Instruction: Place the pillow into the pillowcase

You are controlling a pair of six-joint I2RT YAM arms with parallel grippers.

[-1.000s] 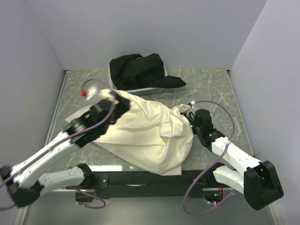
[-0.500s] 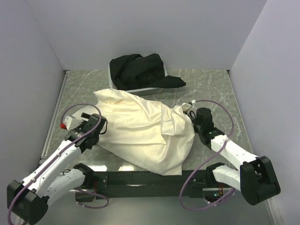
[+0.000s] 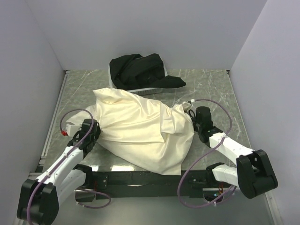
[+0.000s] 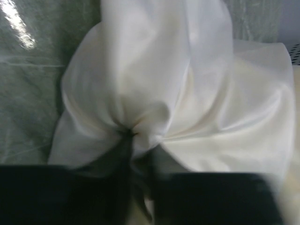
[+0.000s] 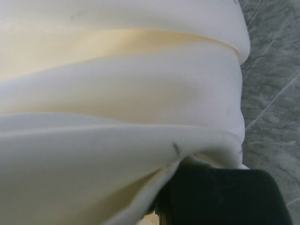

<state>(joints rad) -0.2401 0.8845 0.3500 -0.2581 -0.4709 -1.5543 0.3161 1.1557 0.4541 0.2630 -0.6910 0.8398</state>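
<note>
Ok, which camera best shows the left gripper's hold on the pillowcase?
Left wrist: the pillowcase gathers into a tight pinch at the left gripper, though blurred. Top external shows that gripper at the sack's left edge, the pinch itself too small to read. Right wrist shows only smooth folds, no left gripper.

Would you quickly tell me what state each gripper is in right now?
Left gripper: closed, pinching a bunch of the pillowcase.
Right gripper: against the pillowcase; nearly closed, gripping it.
</note>
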